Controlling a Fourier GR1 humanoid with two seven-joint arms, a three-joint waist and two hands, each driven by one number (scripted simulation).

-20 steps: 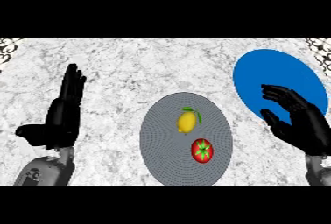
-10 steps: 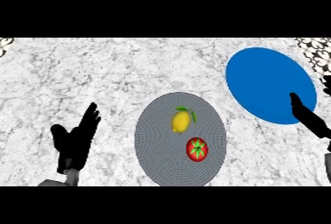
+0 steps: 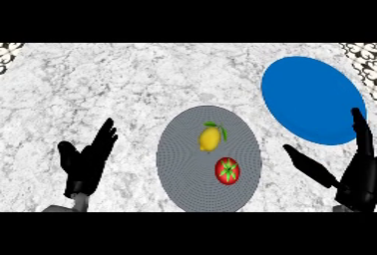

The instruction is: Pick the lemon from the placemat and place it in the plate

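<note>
**Lemon on mat, both hands open and apart from it**

Change since 0.5 s ago: the right hand (image 3: 355, 174), then only partly in view at the right edge over the plate's lower rim, now shows more fully at the lower right, thumb stretched toward the mat and fingers pointing up. The left hand (image 3: 87, 162) stands at the lower left much as before. Against 1 s ago, both hands sit lower in the view. The lemon, tomato, mat and plate keep their places relative to each other.

Hands: both are released, fingers straight, holding nothing. Neither touches the mat or the fruit. The right hand's fingertips overlap the plate's lower right rim in the view; contact cannot be judged.

Materials and shapes: the counter (image 3: 110, 84) is mottled white and grey stone. The mat (image 3: 184, 189) is an oval of fine grey weave, longer up the view than across. The plate (image 3: 309, 97) is flat, plain blue and round, seen as a tilted oval, at the upper right, apart from the mat.

Lemon (image 3: 210, 138): yellow, smooth, egg-shaped, lying on the mat's upper half. Its long axis runs nearly up and down the view, leaning slightly; the green stem and leaf sit at the upper right end. The tomato (image 3: 227, 170), red with a green calyx, lies just below it, close but not touching.
</note>
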